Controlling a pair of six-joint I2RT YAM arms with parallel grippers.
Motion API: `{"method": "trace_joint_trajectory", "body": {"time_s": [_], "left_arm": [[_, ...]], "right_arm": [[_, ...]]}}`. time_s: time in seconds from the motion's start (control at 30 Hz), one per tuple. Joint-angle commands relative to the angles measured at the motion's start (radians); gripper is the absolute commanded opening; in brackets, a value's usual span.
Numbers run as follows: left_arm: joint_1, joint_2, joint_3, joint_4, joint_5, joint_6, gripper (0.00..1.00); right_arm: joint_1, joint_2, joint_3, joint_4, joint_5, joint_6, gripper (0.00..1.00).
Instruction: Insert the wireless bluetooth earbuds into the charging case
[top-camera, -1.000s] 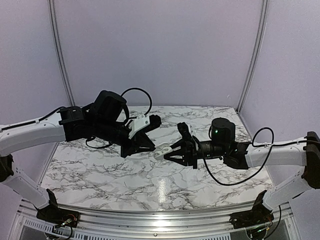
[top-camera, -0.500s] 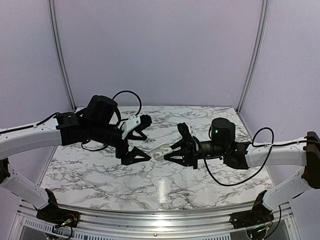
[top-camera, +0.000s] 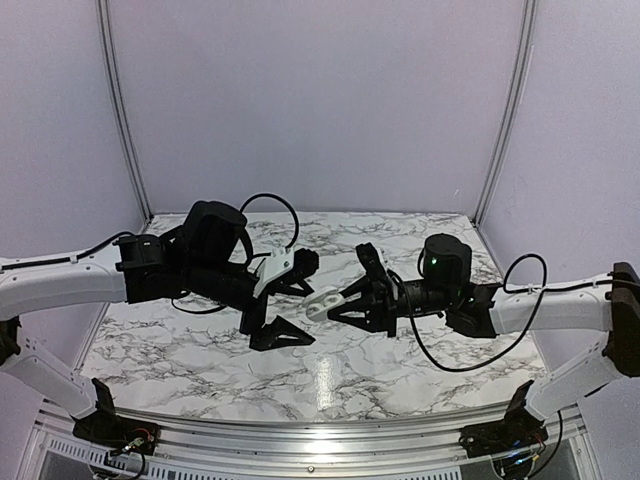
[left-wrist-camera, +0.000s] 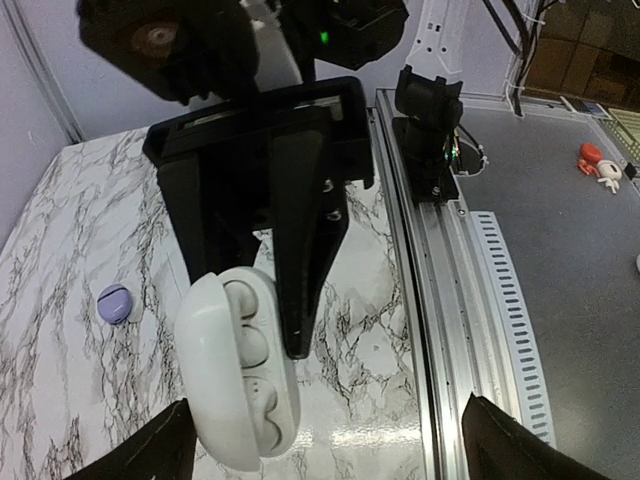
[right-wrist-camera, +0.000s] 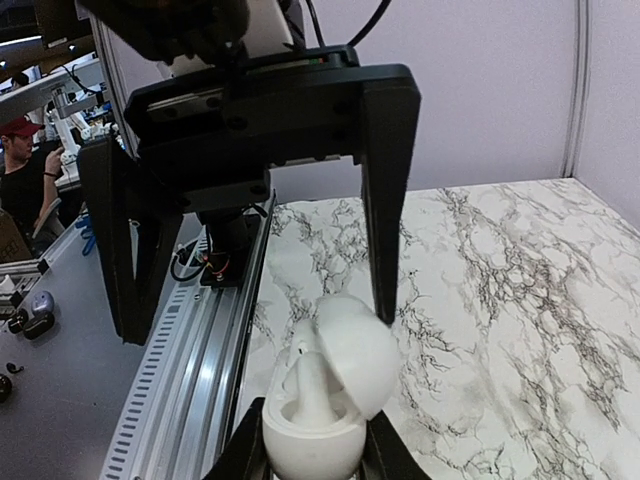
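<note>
Earbud (right-wrist-camera: 308, 375), white, sits in the open case (right-wrist-camera: 348, 350), pinched by the right end effector (right-wrist-camera: 315, 435) above mid-bench (top-camera: 180, 350). The left end effector (left-wrist-camera: 330, 455) gapes wide and empty, facing it. Judged step: seating buds; next probably calls for moving the left end effector in and closing it at the case. Count: one case, one lilac bud; white ones inside, two perhaps.

White links (top-camera: 60, 285), black joints (top-camera: 215, 235), black left pincer (top-camera: 312, 300) and right pincer (top-camera: 338, 304), looping cables (top-camera: 270, 196), green light (top-camera: 432, 263).
</note>
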Motion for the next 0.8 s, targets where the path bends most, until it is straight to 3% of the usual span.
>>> {"method": "trace_joint_trajectory", "body": {"time_s": [0.0,0.2,0.53,0.77], "left_arm": [[-0.031,-0.035,-0.017,0.032,0.044,0.049,0.93],[-0.053,-0.017,-0.018,0.026,0.021,0.068,0.85],[-0.168,0.045,0.021,0.034,-0.379,0.123,0.70],[-0.185,0.072,0.032,0.060,-0.465,0.133,0.64]], "right_arm": [[-0.026,0.010,0.037,0.075,-0.003,0.063,0.00],[-0.038,0.010,0.036,0.105,-0.021,0.097,0.00],[-0.046,0.048,0.066,0.107,0.030,0.222,0.00],[-0.034,0.059,0.079,0.110,0.070,0.315,0.00]]}}
